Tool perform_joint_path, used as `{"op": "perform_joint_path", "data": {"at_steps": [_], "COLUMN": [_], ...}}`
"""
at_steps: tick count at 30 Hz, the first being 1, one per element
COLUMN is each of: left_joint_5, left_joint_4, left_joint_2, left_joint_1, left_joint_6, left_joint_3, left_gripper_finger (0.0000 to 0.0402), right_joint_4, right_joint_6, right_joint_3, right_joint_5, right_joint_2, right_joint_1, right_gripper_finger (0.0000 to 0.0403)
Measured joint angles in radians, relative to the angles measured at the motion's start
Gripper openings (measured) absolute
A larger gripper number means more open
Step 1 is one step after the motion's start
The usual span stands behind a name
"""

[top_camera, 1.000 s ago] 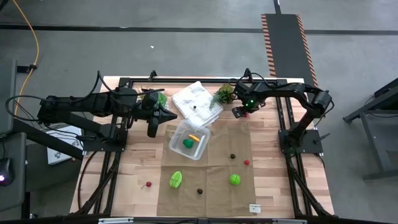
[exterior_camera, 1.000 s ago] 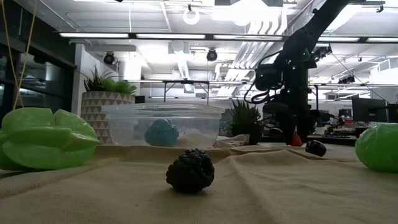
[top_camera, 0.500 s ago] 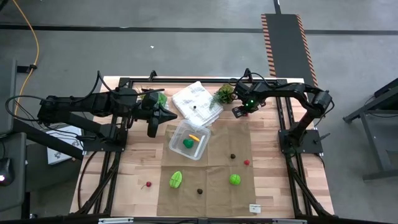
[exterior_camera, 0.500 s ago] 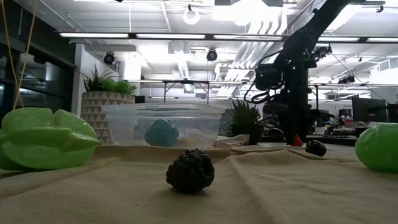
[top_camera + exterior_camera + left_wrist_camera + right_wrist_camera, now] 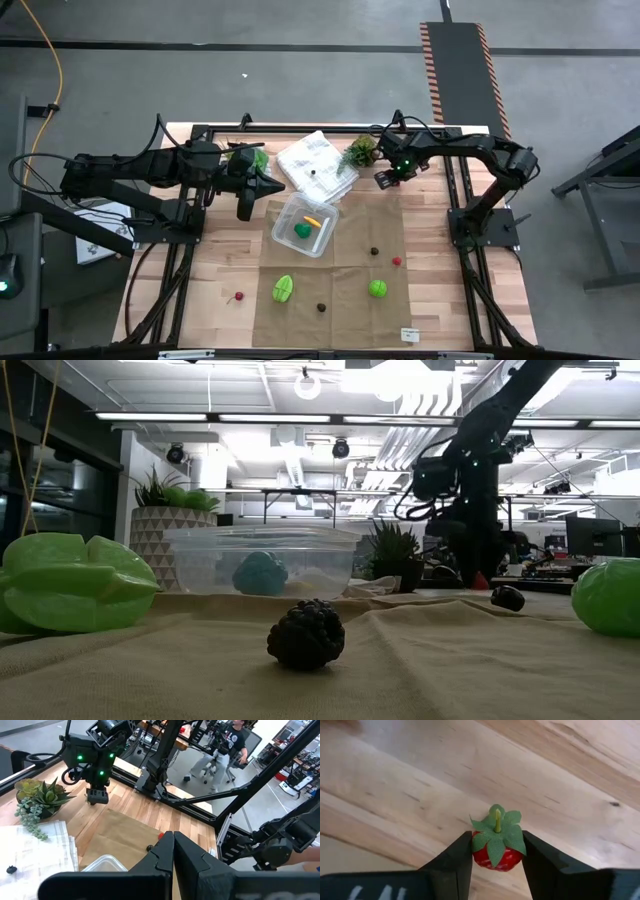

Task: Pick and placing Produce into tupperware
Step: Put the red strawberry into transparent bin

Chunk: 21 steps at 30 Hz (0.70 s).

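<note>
1. The wooden bench (image 5: 215, 270) carries a tan cloth (image 5: 350, 250); strip-lit workshop beyond, a person (image 5: 225, 745) seated.
2. The tupperware (image 5: 305, 225) sits on the cloth, holding 2 produce pieces.
3. Behind the tupperware: white cloth (image 5: 315, 160), succulent (image 5: 358, 150).
4. Right gripper (image 5: 496, 851), beside the succulent, is clamped on a strawberry (image 5: 496, 851).
5. Left gripper (image 5: 280, 186) hangs pressed together beside the tupperware.

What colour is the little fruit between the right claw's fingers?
Red, with a green leafy cap: a small toy strawberry in the right gripper. Right wrist view.

Red strawberry (image 5: 495, 851), green leaves, pale wooden table (image 5: 420, 785).
</note>
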Motion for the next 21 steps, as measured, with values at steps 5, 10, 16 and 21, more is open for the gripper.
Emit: {"op": "perform_joint_path", "data": {"at_steps": [5, 10, 16, 21], "left_joint_5": [0.0, 0.0, 0.0, 0.0], "left_joint_4": [-0.017, -0.029, -0.026, -0.026], "left_joint_2": [0.0, 0.0, 0.0, 0.0], "left_joint_1": [0.0, 0.0, 0.0, 0.0], "left_joint_6": [0.0, 0.001, 0.012, 0.025], "left_joint_3": [0.0, 0.0, 0.0, 0.0], "left_gripper_finger": [0.0001, 0.0001, 0.0001, 0.0001], "right_joint_4": [-0.041, -0.067, -0.09, -0.1], "right_joint_6": [0.0, 0.008, 0.026, 0.034], "right_joint_3": [0.0, 0.0, 0.0, 0.0], "right_joint_5": [-0.004, -0.005, -0.008, -0.052], "right_joint_2": [-0.068, -0.145, -0.23, -0.292], "right_joint_1": [0.0, 0.0, 0.0, 0.0], "right_gripper_finger": [0.0127, 0.0127, 0.0127, 0.0127]}}
